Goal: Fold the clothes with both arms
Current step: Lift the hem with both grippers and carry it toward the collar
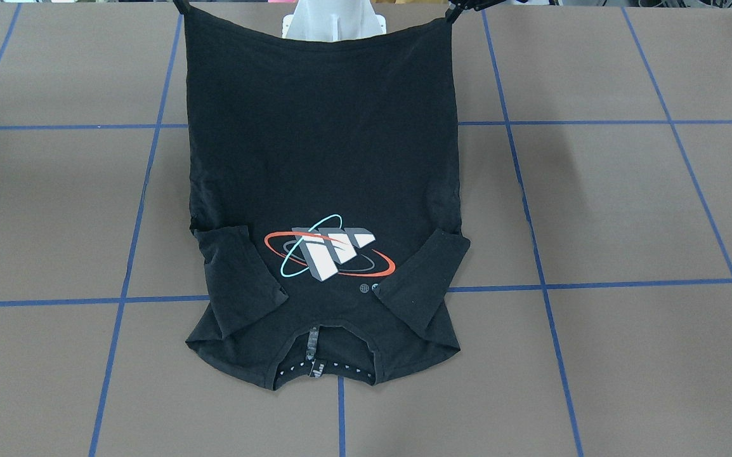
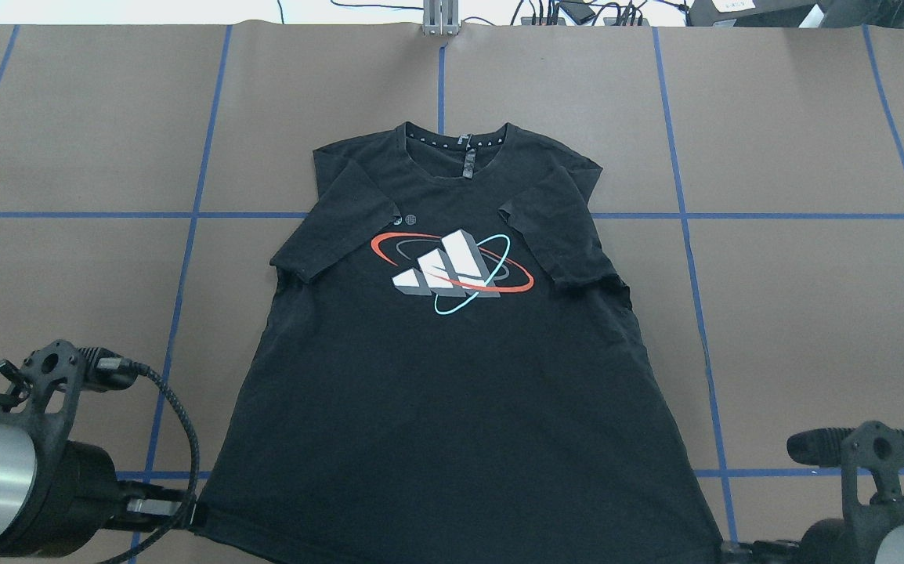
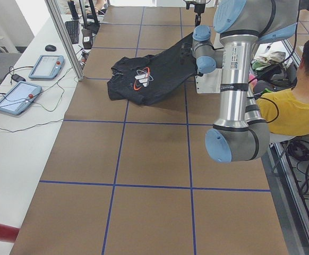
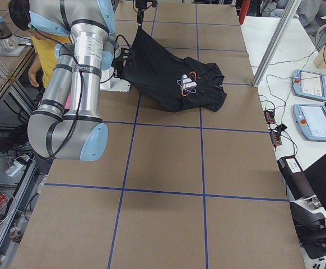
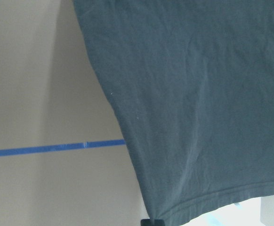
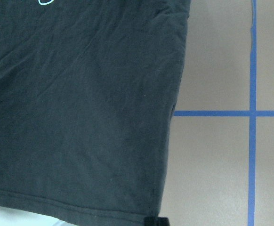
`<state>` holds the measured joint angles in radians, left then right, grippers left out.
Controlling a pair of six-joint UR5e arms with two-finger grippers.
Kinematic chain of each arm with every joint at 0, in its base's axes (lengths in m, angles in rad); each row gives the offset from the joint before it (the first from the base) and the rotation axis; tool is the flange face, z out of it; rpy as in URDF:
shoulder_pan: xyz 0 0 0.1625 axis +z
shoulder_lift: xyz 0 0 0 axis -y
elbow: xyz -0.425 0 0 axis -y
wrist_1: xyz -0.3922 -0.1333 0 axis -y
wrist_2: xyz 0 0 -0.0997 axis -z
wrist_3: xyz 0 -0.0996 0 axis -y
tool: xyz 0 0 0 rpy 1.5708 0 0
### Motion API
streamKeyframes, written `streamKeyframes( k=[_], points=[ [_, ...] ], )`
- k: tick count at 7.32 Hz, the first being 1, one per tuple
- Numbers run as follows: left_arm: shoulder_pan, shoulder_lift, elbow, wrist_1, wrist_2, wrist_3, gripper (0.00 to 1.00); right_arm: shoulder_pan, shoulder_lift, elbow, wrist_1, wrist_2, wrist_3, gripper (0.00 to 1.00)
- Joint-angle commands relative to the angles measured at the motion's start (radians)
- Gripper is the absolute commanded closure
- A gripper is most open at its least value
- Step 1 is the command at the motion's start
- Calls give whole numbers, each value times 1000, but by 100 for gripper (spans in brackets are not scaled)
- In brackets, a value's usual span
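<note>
The black T-shirt lay logo side up in the middle of the brown table, its collar pointing away from the robot and resting flat on the paper. The white, red-orange and teal orbit logo sat on the chest, and the two short sleeves were turned inward over the front, one on each side of the print. The hem was off the table, stretched fairly taut between the two pincers, so the cloth sloped up from the collar end toward the robot. The left gripper was clenched on the hem corner on the robot's left, and the right gripper was clenched on the opposite hem corner; in each wrist view only a dark fingertip showed at the bottom edge, right at the corner of the fabric. In the side views the left arm and the right arm stood beside the white pedestal. Blue tape lines crossed the table under the shirt. A person in a yellow top sat behind the robot, and two handheld control tablets lay on the white bench across the table.
</note>
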<state>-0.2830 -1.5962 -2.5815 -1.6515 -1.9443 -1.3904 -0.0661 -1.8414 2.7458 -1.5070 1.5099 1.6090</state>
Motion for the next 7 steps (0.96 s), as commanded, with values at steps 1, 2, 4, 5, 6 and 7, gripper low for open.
streamKeyframes(
  k=[1, 2, 4, 5, 6, 7],
  points=[
    [24, -8, -27, 39, -2, -1, 100, -29, 5, 28, -28, -32, 2, 100],
    [-16, -42, 39, 38, 7, 17, 100, 9, 11, 19, -35, -66, 0, 100],
    [-205, -198, 229, 39, 8, 172, 100, 145, 86, -15, -77, -76, -4, 100],
    [-281, -265, 321, 36, 10, 178, 100, 225, 196, -68, -117, -76, -67, 100],
    [-319, -287, 364, 32, 28, 180, 100, 291, 299, -149, -149, -77, -102, 100],
    [-326, -303, 380, 32, 78, 180, 100, 354, 391, -251, -150, -76, -106, 100]
  ],
)
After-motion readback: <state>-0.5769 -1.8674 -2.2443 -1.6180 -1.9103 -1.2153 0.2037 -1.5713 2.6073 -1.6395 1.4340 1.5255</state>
